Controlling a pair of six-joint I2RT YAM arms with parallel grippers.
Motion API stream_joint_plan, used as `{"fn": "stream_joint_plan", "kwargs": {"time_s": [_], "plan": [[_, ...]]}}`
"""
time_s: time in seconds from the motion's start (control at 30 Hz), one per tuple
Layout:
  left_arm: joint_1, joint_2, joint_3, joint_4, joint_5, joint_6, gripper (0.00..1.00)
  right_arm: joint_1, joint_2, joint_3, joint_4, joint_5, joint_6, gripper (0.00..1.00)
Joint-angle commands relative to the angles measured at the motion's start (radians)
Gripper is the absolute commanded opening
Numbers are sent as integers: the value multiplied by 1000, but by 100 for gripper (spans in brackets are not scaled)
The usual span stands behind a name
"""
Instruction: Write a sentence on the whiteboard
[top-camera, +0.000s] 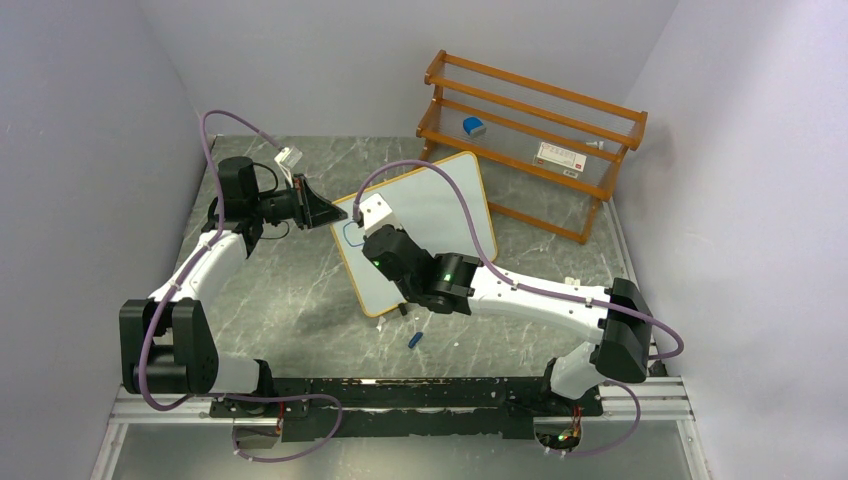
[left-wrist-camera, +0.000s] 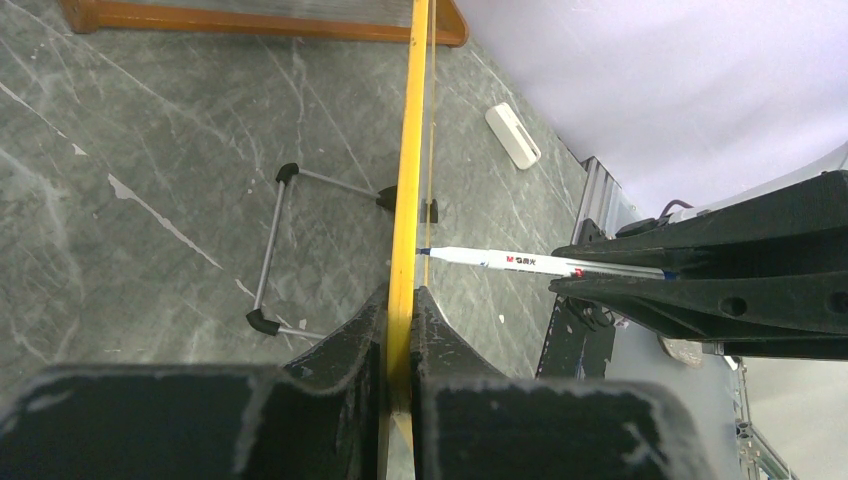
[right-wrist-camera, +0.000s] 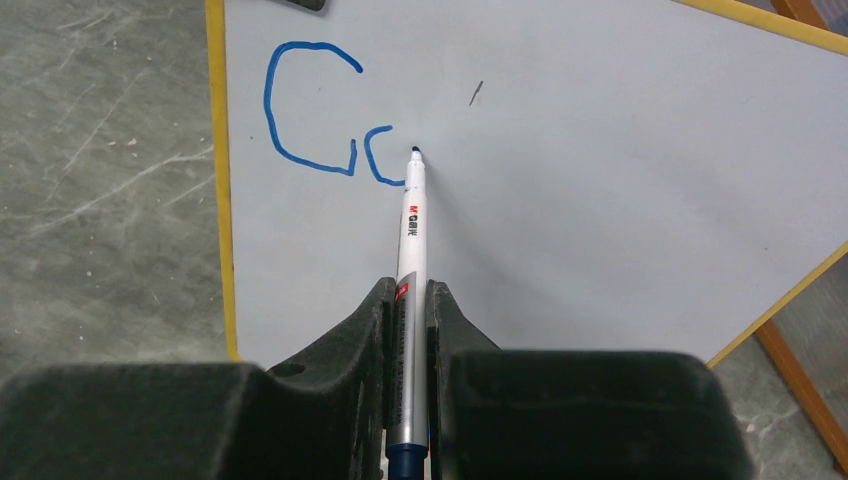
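The whiteboard (top-camera: 440, 205) stands tilted on the table, and my left gripper (top-camera: 325, 213) is shut on its left edge. In the left wrist view the board shows edge-on as a yellow frame (left-wrist-camera: 408, 150) pinched between the left gripper (left-wrist-camera: 403, 295) fingers. My right gripper (right-wrist-camera: 408, 285) is shut on a white marker (right-wrist-camera: 412, 225), whose tip touches the board surface (right-wrist-camera: 620, 190). The sentence (right-wrist-camera: 312, 110) is a blue "G" and a partial second letter just left of the tip. The marker (left-wrist-camera: 505, 261) meets the board from the right. The right gripper (top-camera: 365, 240) hovers over the board's left part.
A wooden rack (top-camera: 530, 130) stands behind the board, holding a blue item (top-camera: 474, 126) and a white box (top-camera: 558, 155). A blue cap (top-camera: 415, 340) lies on the table in front of the board. The board's wire stand (left-wrist-camera: 275, 250) sits behind it, and a white block (left-wrist-camera: 513, 135) lies in front of it.
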Motion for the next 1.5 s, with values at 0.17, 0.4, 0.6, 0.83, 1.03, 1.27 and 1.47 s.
{"fn": "stream_joint_plan", "kwargs": {"time_s": [0.17,0.4,0.6,0.83,1.03,1.27,1.47], "plan": [[-25,13,11,-43,18,25,5,-11,7,24,62,-20,-7,0],[-25,13,11,-44,18,26,5,-11,11,33,58,-34,-12,0],[-25,13,12,-47,15,29,5,-10,4,33,46,-53,-12,0],[-25,15,16,-58,9,35,5,-10,-16,24,22,-58,-8,0],[-25,16,19,-61,8,40,5,-11,-43,5,21,-24,-12,0],[-25,15,19,-61,5,43,5,-39,-65,-31,40,2,4,0],[-25,16,19,-61,5,43,5,-54,-77,-50,56,-15,5,0]]}}
